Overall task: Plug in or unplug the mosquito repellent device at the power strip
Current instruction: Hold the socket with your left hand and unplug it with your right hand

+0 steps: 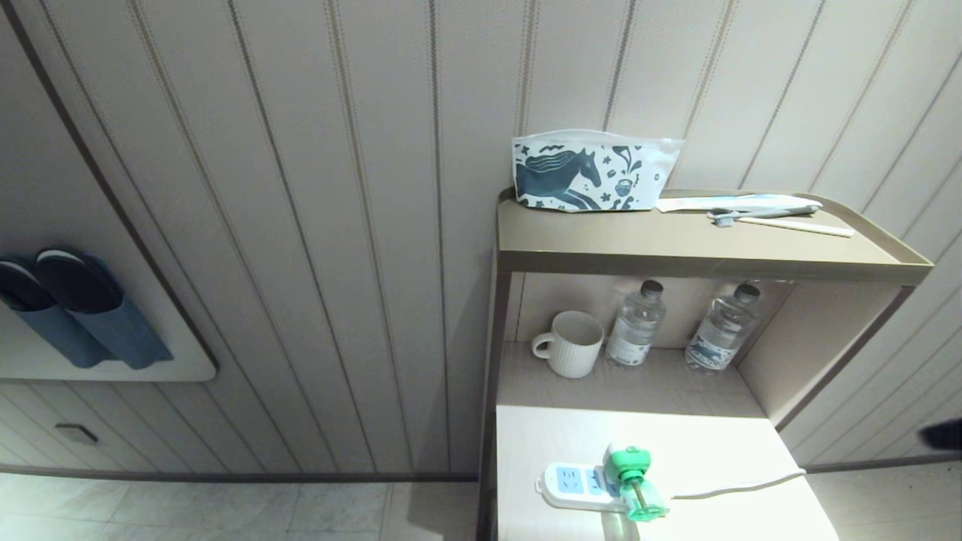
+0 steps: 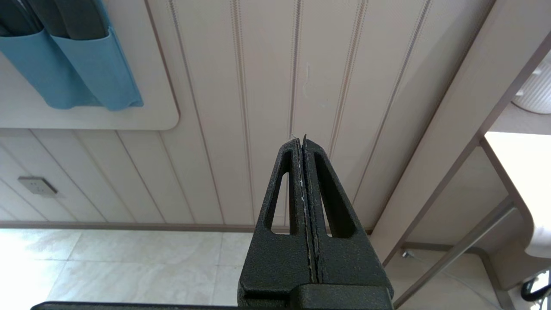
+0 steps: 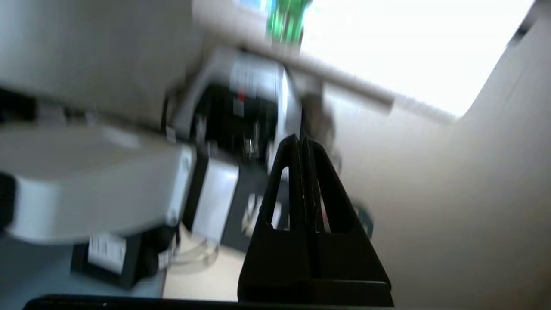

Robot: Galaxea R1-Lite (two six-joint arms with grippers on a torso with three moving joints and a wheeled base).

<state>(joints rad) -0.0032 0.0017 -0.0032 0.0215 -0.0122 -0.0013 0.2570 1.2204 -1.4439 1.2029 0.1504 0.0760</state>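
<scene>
Mosquito repellent device (image 1: 633, 481) plugged into power strip (image 1: 573, 485), front edge of the lower shelf (image 1: 714, 458).

Device: green-and-white head seated on the strip, translucent green bottle projecting toward the shelf's front edge. Strip: white, light-blue socket panels showing left of the device, white cord (image 1: 740, 487) trailing right. No writing legible on either. Rear recess: ribbed white mug (image 1: 569, 343), two clear water bottles (image 1: 636, 324) with labels too small to read. Top shelf: white pouch (image 1: 591, 171) printed with a dark blue horse, a toothbrush (image 1: 782, 222) beside it. Wall, left: blue holder (image 1: 90, 315) with dark slippers. Left gripper (image 2: 303, 144): jaws pressed together, empty, facing the panelled wall. Right gripper (image 3: 300, 144): jaws together, empty, below the shelf edge, device green above it.
</scene>
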